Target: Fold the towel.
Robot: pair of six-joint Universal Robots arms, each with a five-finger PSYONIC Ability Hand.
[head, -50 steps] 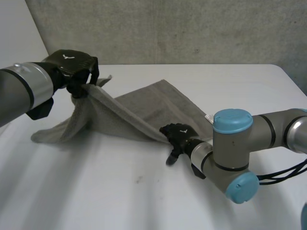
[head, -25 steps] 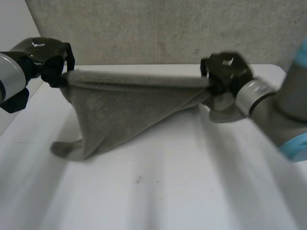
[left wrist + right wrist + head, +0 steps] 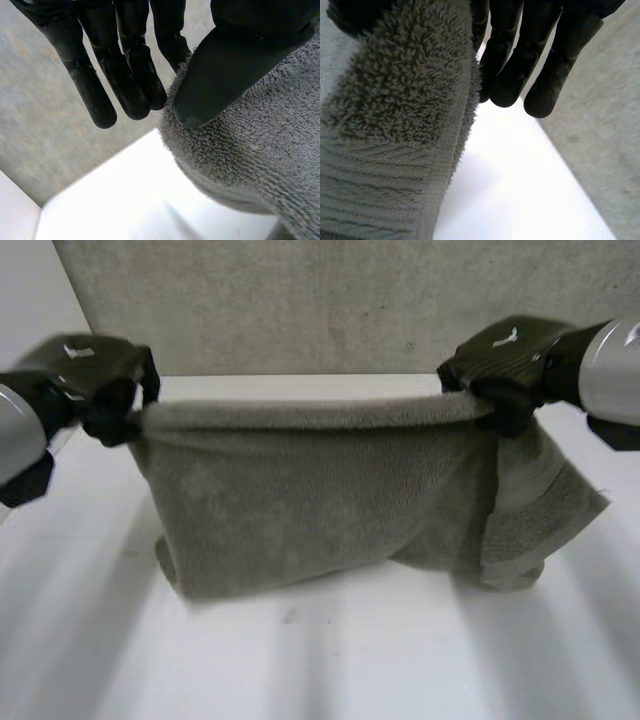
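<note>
Above the white table [image 3: 330, 670] the towel [image 3: 320, 500] is pinched taut along its top edge by left hand [image 3: 95, 380] and right hand [image 3: 505, 360], probably to hang flat for folding.

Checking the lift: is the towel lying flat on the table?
No, the towel hangs by its top edge between the left robot hand and the right robot hand.

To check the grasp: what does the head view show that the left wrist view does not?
Only the head view: the right hand holding the top edge short of the corner, and the whole towel hanging stretched between the hands. Only the left wrist view: the thumb pressed on the cloth beside straight fingers. Both: the left hand pinching the towel.
</note>
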